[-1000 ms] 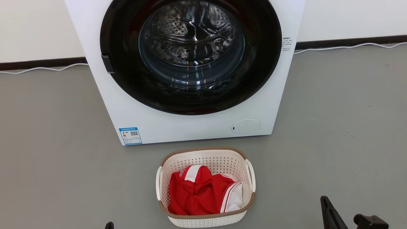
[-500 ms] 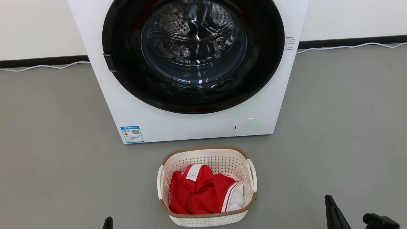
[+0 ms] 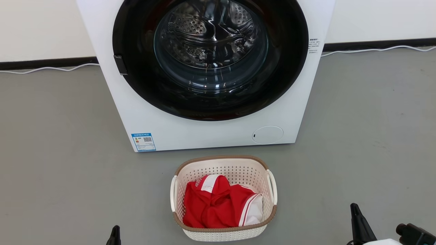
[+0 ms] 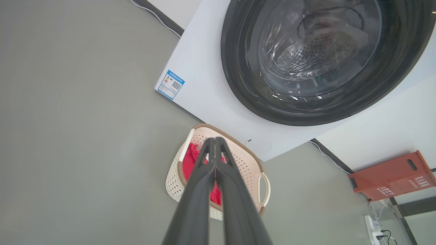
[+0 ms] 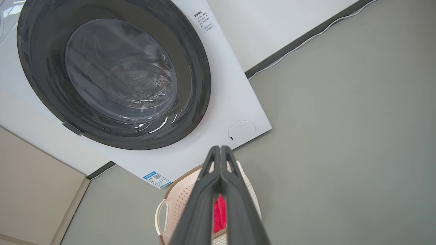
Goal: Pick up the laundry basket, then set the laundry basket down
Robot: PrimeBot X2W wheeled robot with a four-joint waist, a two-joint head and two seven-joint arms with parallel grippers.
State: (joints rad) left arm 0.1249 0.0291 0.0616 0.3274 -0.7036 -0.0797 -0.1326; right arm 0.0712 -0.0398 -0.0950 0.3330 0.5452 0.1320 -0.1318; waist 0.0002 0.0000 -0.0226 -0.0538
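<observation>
**Light, stiff basket on the floor, both hands closed**

The left hand (image 4: 215,141) hovers near left, fingers pressed together, empty. The laundry basket (image 3: 223,169) stands on the grey floor (image 3: 68,170) before the washing machine (image 3: 204,132). It is rigid perforated plastic holding a red jersey (image 3: 211,204), so probably light. Best grips: left loop handle (image 3: 173,194), right loop handle (image 3: 273,190). The right hand (image 5: 220,149) is likewise closed, empty

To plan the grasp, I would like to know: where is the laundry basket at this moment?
In the head view the laundry basket stands on the grey floor at bottom centre, directly in front of the white washing machine, with a strip of floor between them.
</observation>
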